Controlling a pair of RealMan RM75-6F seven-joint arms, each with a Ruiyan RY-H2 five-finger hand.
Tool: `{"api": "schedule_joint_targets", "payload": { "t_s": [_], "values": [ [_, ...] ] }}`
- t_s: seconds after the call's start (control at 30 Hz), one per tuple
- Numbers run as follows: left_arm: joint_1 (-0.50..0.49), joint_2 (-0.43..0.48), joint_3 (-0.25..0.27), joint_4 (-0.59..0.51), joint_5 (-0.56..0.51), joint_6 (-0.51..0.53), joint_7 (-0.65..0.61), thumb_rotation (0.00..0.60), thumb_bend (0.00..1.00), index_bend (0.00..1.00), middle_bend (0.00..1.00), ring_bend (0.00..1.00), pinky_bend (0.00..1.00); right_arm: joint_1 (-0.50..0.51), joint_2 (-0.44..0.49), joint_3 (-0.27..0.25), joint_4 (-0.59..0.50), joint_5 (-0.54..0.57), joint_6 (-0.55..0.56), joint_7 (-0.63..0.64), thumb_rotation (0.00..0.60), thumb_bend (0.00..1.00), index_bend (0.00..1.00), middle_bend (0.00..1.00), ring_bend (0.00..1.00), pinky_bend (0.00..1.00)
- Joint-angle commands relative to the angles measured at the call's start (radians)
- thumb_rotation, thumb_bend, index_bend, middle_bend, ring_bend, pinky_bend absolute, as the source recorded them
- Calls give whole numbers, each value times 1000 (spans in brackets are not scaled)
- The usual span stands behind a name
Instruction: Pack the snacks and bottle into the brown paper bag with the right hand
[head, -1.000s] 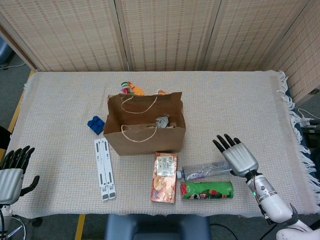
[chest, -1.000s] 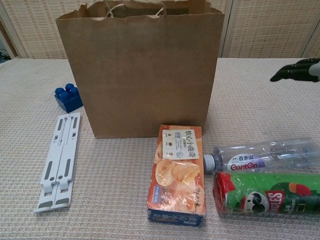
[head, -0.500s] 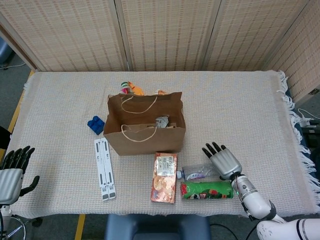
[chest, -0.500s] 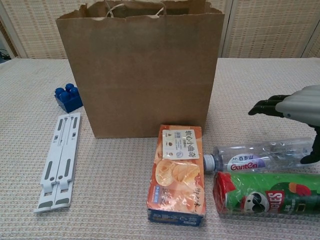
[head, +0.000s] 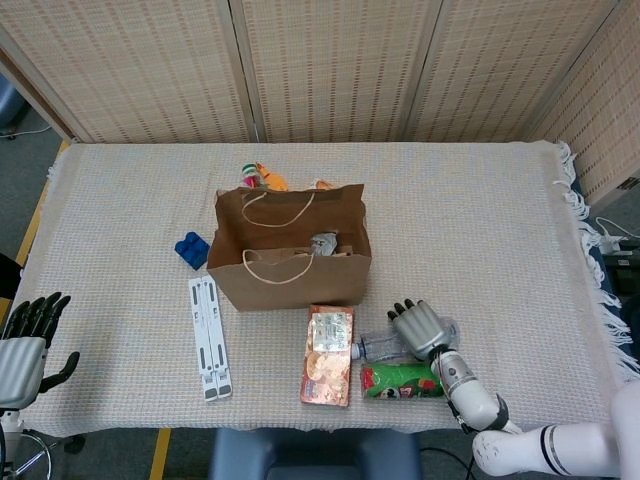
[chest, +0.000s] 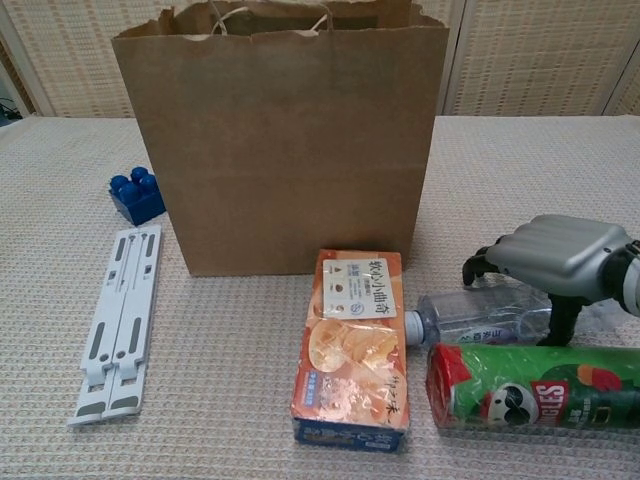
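Observation:
The brown paper bag (head: 290, 262) (chest: 280, 140) stands upright and open at mid-table, with a grey item (head: 323, 242) inside. In front of it lie an orange snack box (head: 328, 355) (chest: 352, 348), a clear bottle (head: 378, 346) (chest: 470, 315) and a green chip can (head: 400, 381) (chest: 540, 390), side by side. My right hand (head: 420, 326) (chest: 560, 258) arches over the bottle's middle, fingers curved past its far side and thumb down at its near side. I see no firm grip, and the bottle lies on the cloth. My left hand (head: 25, 345) hangs off the table's left edge, fingers spread, holding nothing.
A blue block (head: 190, 249) (chest: 135, 195) and a white folding stand (head: 210, 338) (chest: 115, 320) lie left of the bag. Colourful items (head: 262, 178) sit behind the bag. A woven screen closes off the far side. The table's front edge is just in front of the can.
My right hand has come in leftward and down from the open cloth at the right, and now covers the bottle with its fingers curving over it. The left hand has not moved.

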Motion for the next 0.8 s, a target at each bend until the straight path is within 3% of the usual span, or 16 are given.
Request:
{"api": "schedule_joint_targets", "payload": {
  "t_s": [0.03,0.13,0.37,0.5,0.63,0.8],
  "values": [
    [0,0,0,0,0,0,-2,600,350,2,0,0,0,-17,6,-3,1,-58,20,41,600,201,631,512,558,745],
    [0,0,0,1,0,0,-2,600,351,2,0,0,0,-36,58,1,-37,-108,47,91,600,216,708,573,630,779],
    [0,-1,0,-1,0,1,5,600,351,2,0,0,0,-98,250,45,-189,-245,131,295,600,217,713,577,636,785],
    [2,-4,-1,-3,-2,4,14,600,351,2,0,0,0,-120,348,85,-280,-331,196,351,600,217,713,577,636,786],
    [2,-6,-2,-5,-4,6,23,600,350,2,0,0,0,-116,408,169,-376,-384,283,320,600,217,713,577,636,785],
    [3,-6,-2,-6,-5,7,24,600,351,2,0,0,0,-60,379,312,-424,-323,343,243,600,217,713,577,636,779]
  ]
}}
